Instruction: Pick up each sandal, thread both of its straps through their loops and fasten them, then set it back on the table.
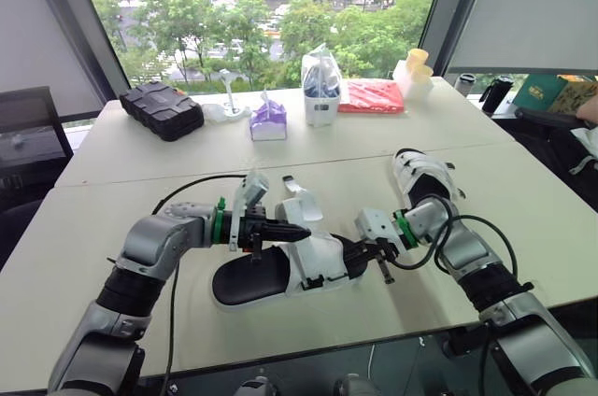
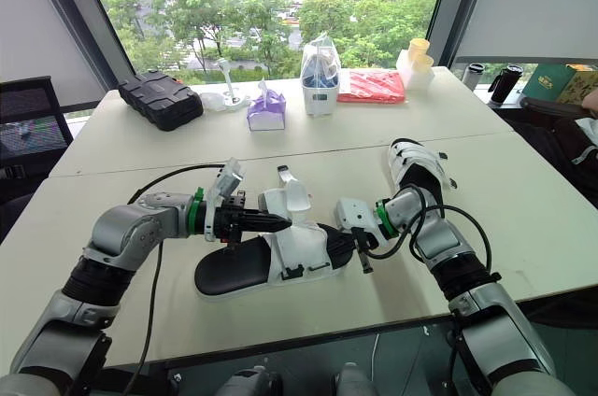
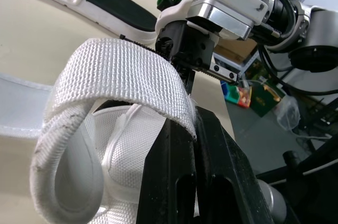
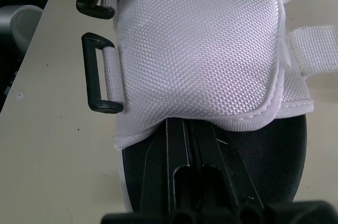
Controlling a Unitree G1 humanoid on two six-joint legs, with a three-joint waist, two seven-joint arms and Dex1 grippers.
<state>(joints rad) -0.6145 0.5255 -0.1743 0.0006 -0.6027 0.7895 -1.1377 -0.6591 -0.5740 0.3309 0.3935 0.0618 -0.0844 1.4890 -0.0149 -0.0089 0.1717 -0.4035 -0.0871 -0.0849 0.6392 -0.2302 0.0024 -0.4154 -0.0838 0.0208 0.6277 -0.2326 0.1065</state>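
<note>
Currently the sandal [image 1: 271, 275] lies at the counter's [image 1: 112, 256] near edge, about midway along. Your left gripper [image 1: 285, 233] has its fingers [image 3: 179, 171] clamped on a curled white strap [image 3: 121, 76]. Your right gripper [image 1: 378, 261] has its fingers together, tips tucked under the white upper.

Risk: the strap may slip from the pinch as you steer it to the black loop [image 4: 97, 73]. The sandal may also skid, being only wedged.

The second sandal [image 1: 420, 176] lies apart, toward the right edge. A black case [image 1: 163, 108], tissue pack [image 1: 268, 120] and red packet [image 1: 372, 95] line the far edge, out of your way.
</note>
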